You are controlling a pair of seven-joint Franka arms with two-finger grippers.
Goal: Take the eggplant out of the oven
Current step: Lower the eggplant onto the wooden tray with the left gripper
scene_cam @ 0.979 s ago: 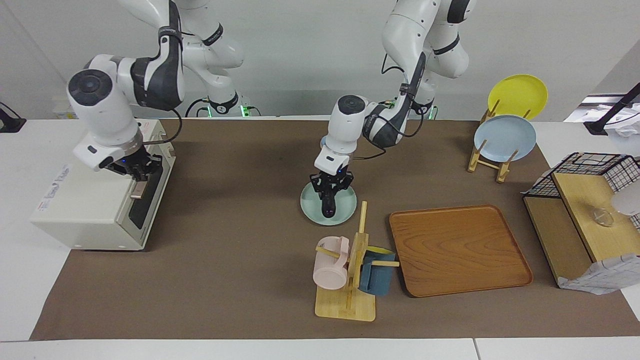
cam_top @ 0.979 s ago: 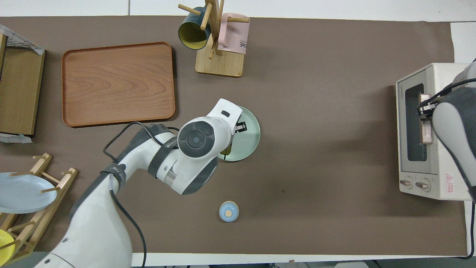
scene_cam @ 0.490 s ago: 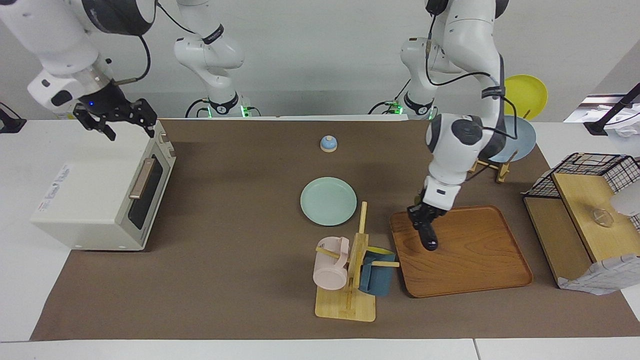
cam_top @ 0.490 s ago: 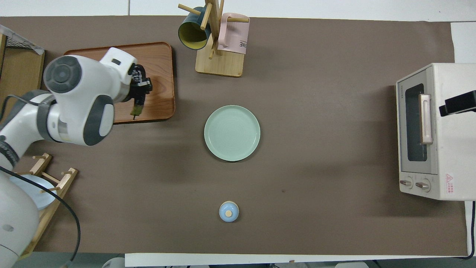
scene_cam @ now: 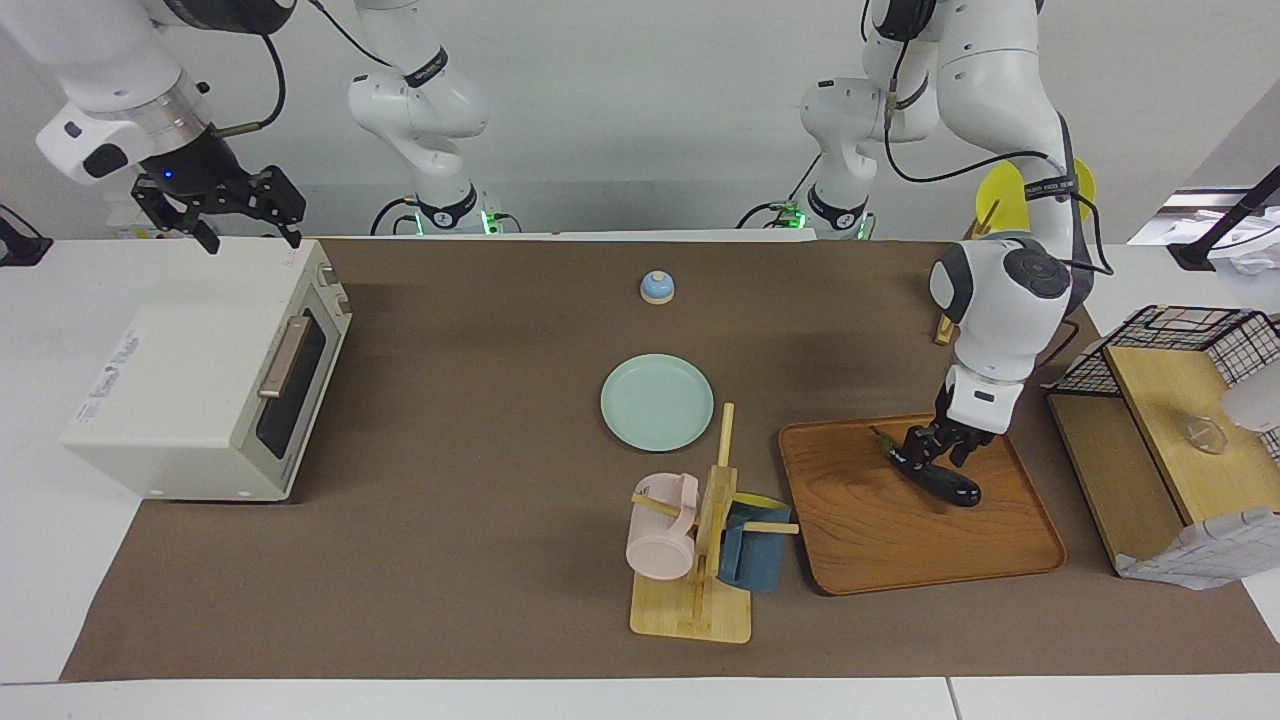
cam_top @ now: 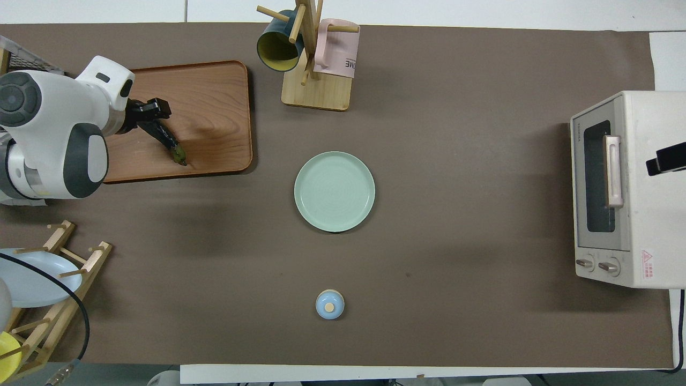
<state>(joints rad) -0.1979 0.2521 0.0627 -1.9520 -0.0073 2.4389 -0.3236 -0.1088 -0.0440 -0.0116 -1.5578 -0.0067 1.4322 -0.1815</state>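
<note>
The dark purple eggplant point(scene_cam: 950, 485) lies low on the wooden tray point(scene_cam: 900, 545) at the left arm's end of the table, its green stem pointing toward the plate. It also shows in the overhead view point(cam_top: 166, 140) on the tray point(cam_top: 209, 102). My left gripper point(scene_cam: 928, 455) is over the tray and opening to let go of the eggplant; it shows in the overhead view too point(cam_top: 147, 115). The cream-white oven point(scene_cam: 190, 390) stands at the right arm's end with its door shut point(cam_top: 600, 177). My right gripper point(scene_cam: 252, 238) hangs open and empty above the oven's top.
A pale green plate point(scene_cam: 657, 402) lies mid-table. A mug rack point(scene_cam: 700, 540) with a pink and a blue mug stands beside the tray. A small blue knobbed lid point(scene_cam: 656, 287) sits nearer to the robots. A wooden shelf with a wire basket point(scene_cam: 1160, 400) stands beside the tray.
My left gripper carried the eggplant from the green plate to the tray and lowered it to lie there. My right gripper left the oven's handle and rose above the oven, open.
</note>
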